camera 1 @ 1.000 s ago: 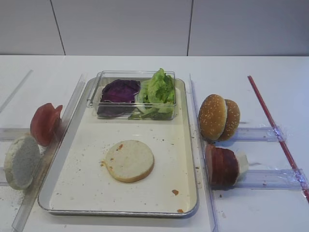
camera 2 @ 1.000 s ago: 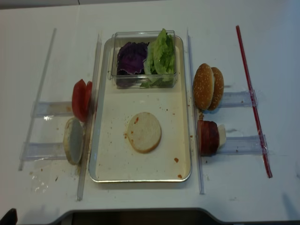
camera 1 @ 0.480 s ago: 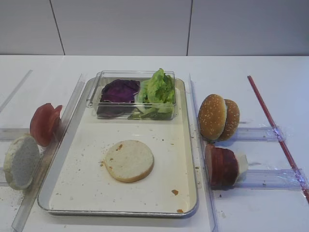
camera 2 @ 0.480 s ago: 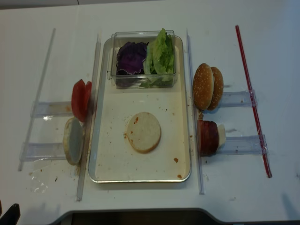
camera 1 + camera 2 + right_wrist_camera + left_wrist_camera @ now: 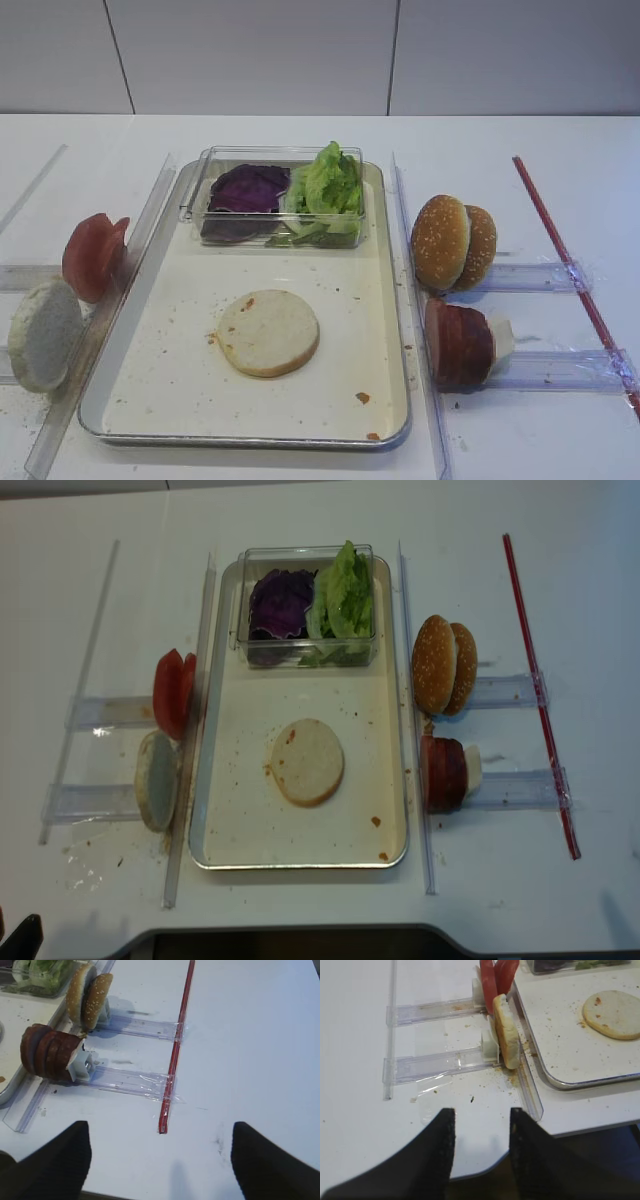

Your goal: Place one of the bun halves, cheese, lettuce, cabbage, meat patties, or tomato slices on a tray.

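Lying flat on the tray (image 5: 385, 300), one bun half (image 5: 268, 332) sits near its middle, toward the front edge.

Another bun half (image 5: 42, 334) stands on edge beside the tomato slices (image 5: 93, 256), off the tray's left rim on the bench (image 5: 560, 140). Cabbage (image 5: 247, 190) and lettuce (image 5: 330, 182) share a clear box (image 5: 196, 190) at the tray's back edge. Meat patties (image 5: 460, 344) stand off the right rim, in front of the sesame buns (image 5: 453, 242). Left jaws (image 5: 481, 1152) are parted with nothing between them, over the bench's front edge; right jaws (image 5: 160, 1160) are spread wide and empty too.
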Motion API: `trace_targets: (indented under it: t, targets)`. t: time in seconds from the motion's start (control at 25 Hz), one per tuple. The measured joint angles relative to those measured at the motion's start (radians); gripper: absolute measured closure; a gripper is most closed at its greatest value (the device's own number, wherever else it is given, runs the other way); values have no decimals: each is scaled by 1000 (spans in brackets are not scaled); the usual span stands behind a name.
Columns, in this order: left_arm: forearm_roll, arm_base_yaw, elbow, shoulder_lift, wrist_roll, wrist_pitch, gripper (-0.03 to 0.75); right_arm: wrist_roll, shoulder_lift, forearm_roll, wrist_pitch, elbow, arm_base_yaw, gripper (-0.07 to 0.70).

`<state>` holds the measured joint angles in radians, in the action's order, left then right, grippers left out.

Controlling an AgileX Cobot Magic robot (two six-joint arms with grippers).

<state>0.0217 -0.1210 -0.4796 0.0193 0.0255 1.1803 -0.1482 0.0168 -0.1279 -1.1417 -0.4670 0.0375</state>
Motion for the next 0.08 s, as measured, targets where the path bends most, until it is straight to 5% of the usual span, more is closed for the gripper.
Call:
trace_targets:
  t: [0.08]
  targets:
    - [0, 0, 0, 0, 0, 0, 461, 0, 0, -1, 0, 0, 0, 49]
